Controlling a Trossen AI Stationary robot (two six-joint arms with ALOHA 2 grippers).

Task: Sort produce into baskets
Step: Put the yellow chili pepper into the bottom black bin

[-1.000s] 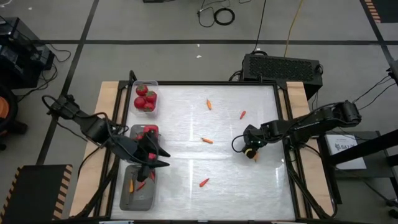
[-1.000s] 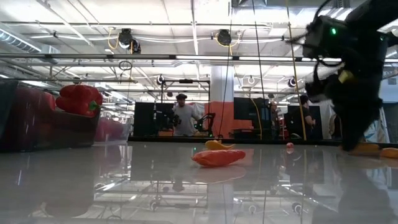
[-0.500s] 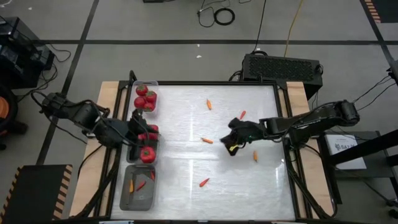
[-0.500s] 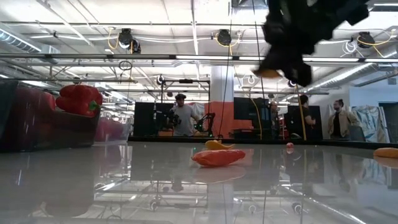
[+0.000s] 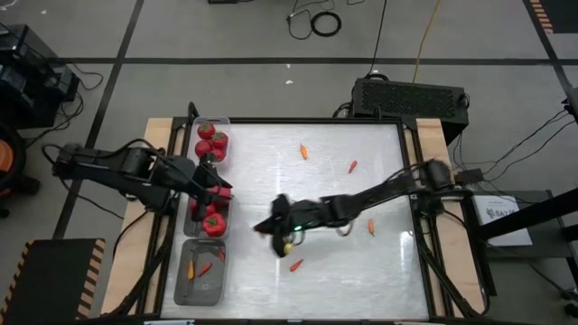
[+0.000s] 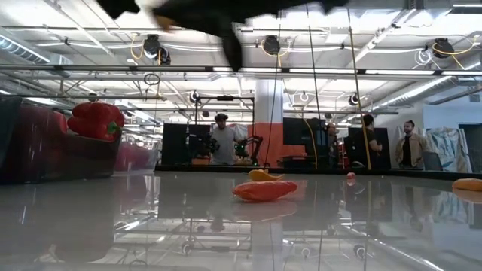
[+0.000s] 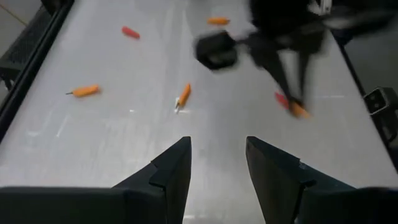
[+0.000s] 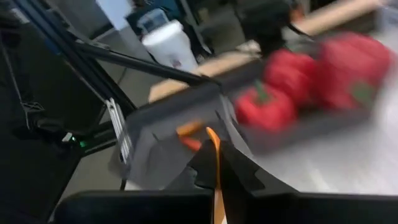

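The right gripper, near table centre, is clamped on a thin orange chili: light, slender and easily crushed, best pinched mid-body. A second ago it was out at three o'clock; it has swung towards the trays at nine. The left gripper, jaws parted and empty, hovers over the middle tray.

glossy table, clear plastic baskets

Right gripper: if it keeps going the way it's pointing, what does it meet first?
Probably the basket holding chili peppers at the table's left edge. The right gripper, shut on an orange chili pepper, faces it in the right wrist view with nothing visible between. Depth is unclear, so it could pass above the rim.
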